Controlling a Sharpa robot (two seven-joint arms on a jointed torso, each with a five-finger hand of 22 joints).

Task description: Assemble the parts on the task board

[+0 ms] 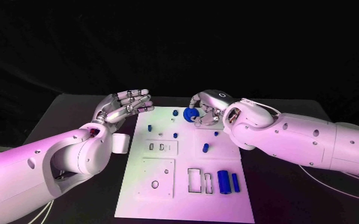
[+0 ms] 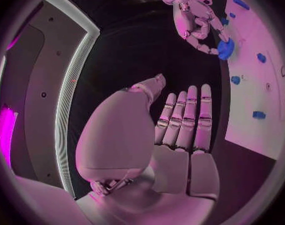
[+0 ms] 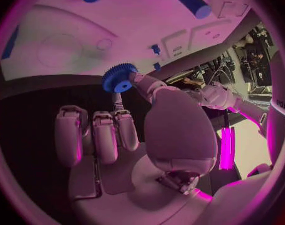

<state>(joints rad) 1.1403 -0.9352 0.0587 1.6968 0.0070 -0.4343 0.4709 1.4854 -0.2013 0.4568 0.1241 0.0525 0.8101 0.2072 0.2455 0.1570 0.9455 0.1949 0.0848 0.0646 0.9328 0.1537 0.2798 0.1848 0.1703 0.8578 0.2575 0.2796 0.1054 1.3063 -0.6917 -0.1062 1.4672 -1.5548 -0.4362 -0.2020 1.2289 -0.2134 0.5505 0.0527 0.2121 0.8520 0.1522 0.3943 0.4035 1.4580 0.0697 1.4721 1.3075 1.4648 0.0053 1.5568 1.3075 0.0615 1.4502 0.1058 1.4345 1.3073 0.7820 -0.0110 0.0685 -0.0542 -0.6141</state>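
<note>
Gear held over the far end of the board, short pegs just below it

Going left to right: the left hand [image 1: 125,106] hangs bare and spread off the board's [image 1: 224,203] left edge, at about 9 o'clock from the gear [image 1: 191,113]. The right hand [image 1: 211,110] pinches that blue toothed gear at its fingertips, flat face towards the camera. The nearest blue peg [image 1: 176,112] lies at roughly 9 o'clock of the gear, though which peg is meant is unclear. The right hand is plainly nearer.
</note>
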